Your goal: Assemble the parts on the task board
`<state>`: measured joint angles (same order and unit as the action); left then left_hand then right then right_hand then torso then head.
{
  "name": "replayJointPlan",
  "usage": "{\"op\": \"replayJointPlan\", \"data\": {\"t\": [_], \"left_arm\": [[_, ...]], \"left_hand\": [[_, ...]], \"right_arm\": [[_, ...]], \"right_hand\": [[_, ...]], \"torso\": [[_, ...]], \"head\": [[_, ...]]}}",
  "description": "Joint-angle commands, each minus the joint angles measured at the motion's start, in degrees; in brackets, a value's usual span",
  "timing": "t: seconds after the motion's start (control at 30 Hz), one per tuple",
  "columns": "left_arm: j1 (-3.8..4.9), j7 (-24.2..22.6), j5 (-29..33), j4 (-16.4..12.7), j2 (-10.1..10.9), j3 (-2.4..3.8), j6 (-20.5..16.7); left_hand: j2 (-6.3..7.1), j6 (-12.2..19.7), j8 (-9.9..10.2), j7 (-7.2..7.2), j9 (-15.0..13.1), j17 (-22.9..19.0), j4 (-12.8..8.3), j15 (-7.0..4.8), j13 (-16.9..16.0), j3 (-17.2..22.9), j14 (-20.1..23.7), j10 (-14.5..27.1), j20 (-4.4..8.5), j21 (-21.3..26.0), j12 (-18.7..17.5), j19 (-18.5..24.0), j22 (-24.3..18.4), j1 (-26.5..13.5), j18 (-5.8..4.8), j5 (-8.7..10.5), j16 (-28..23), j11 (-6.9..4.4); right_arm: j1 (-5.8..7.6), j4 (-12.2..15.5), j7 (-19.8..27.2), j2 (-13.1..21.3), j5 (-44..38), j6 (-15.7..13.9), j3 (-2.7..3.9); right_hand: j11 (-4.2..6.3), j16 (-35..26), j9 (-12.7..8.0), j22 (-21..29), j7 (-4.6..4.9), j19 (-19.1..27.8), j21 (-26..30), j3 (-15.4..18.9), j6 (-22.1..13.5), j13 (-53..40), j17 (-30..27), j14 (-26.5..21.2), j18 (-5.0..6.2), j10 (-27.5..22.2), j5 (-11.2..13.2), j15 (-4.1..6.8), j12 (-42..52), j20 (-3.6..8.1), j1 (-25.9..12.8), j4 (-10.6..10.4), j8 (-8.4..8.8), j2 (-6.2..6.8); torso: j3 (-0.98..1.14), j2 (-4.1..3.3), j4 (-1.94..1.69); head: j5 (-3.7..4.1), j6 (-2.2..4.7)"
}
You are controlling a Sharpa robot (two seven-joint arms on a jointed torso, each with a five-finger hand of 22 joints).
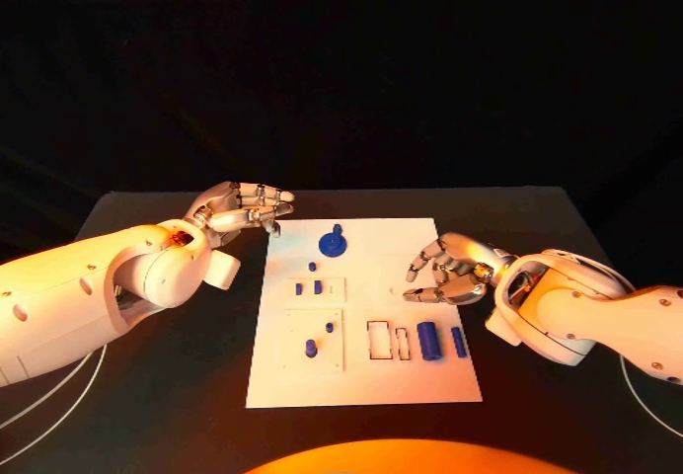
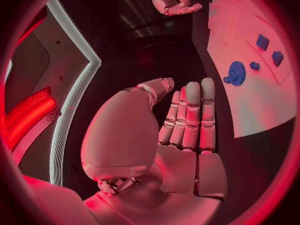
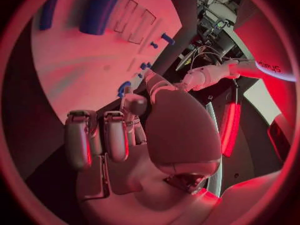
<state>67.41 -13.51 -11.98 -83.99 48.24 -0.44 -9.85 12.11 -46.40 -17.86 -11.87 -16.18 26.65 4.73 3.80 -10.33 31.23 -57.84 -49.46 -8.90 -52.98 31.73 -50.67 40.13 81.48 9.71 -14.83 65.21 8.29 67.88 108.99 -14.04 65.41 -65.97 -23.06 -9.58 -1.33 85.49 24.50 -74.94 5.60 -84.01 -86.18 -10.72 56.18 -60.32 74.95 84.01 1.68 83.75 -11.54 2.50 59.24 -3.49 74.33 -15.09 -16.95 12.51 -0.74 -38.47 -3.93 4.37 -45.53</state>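
Parts are all sitting on the task board (image 1: pixel 363 380) right now, and the board itself is lying flat in the middle of the black table (image 1: pixel 142 415), between my two hands. So nothing is being carried at the moment.

Quick rundown of what I'm seeing from the head view: the blue gear (image 1: pixel 334 243) is resting near the far end of the board, with a tiny blue peg (image 1: pixel 312 266) just on my side of it. A bit closer in there's a pair of small blue blocks (image 1: pixel 308 288) sitting side by side on a raised square. The near left plate is holding another small peg (image 1: pixel 311 348) and a little dot of a piece above it. Over on the right half, the fat blue cylinder (image 1: pixel 427 341) is lying next to a slimmer blue bar (image 1: pixel 458 342), both just beside the rectangular slots (image 1: pixel 390 340).

My left hand (image 1: pixel 245 208) is hovering off the board's far left corner, over bare table, fingers loosely curled and holding nothing. In the left wrist view those fingers (image 2: pixel 190 115) are lined up straight together with the gear (image 2: pixel 235 73) off to the side.

My right hand (image 1: pixel 456 269) is hanging over the board's right edge, fingers bent down toward it, but I'm not gripping anything there either. Whether the fingertips are actually touching the board, I can't tell.
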Motion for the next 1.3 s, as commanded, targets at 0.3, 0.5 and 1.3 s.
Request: {"op": "replayJointPlan", "data": {"t": [0.3, 0.5, 1.3], "left_arm": [[-0.3, -0.59, 0.31, -0.47, -0.09, -0.32, 0.55], [-0.36, -0.64, 0.35, -0.64, -0.15, -0.39, 0.6], [-0.37, -0.38, 0.37, -0.47, 0.33, -0.43, 0.62]], "left_hand": [[-0.47, 0.53, -0.24, -0.59, 0.06, -0.09, 0.07, 0.15, 0.09, -0.16, 0.07, 0.45, -0.32, 0.32, 0.23, -0.16, -0.05, -0.22, 0.85, -0.02, -0.25, 0.15], [-0.47, 0.53, -0.24, -0.59, 0.06, -0.09, 0.07, 0.15, 0.09, -0.16, 0.07, 0.45, -0.32, 0.32, 0.23, -0.16, -0.05, -0.22, 0.85, -0.02, -0.25, 0.15], [-0.54, 0.58, -0.29, -0.6, 0.08, -0.15, 0.12, 0.16, 0.15, -0.19, 0.07, 0.52, -0.34, 0.4, 0.33, -0.16, -0.1, -0.31, 0.86, -0.05, -0.25, 0.15]], "right_arm": [[-0.71, 2.75, -12.34, 5.66, -1.73, 7.34, -1.4], [-2.07, 3.16, -14.6, 5.52, -3.32, 6.23, -1.66], [-5.32, 1.14, -16.56, -0.09, -6.9, 7.72, -1.74]], "right_hand": [[0.29, 3.33, 5.7, -15.06, -0.09, -5.99, -3.82, 13.89, -3.15, -27.6, 11.35, 5.27, -1.68, 4.66, -0.13, 0.4, 28.34, 0.54, -5.17, -1.79, -6.29, -4.6], [0.29, 3.31, 5.91, -15.06, -0.1, -5.99, -3.82, 15.85, -3.19, -27.48, 11.3, 5.26, -1.68, 4.54, 0.19, 0.39, 28.15, 0.51, -5.89, -1.84, -6.47, -4.77], [0.67, 3.23, 6.6, -15.06, -0.59, -5.99, -3.82, 18.42, -1.92, -27.17, 11.08, 5.2, -1.68, 4.29, 0.06, 0.65, 27.68, 0.65, -8.8, -1.88, -7.53, -5.08]], "torso": [[-0.15, 1.01, 0.67], [-0.21, 1.09, 0.77], [-0.21, 0.99, 0.61]], "head": [[1.21, -0.55], [1.16, -0.72], [0.64, -1.64]]}}
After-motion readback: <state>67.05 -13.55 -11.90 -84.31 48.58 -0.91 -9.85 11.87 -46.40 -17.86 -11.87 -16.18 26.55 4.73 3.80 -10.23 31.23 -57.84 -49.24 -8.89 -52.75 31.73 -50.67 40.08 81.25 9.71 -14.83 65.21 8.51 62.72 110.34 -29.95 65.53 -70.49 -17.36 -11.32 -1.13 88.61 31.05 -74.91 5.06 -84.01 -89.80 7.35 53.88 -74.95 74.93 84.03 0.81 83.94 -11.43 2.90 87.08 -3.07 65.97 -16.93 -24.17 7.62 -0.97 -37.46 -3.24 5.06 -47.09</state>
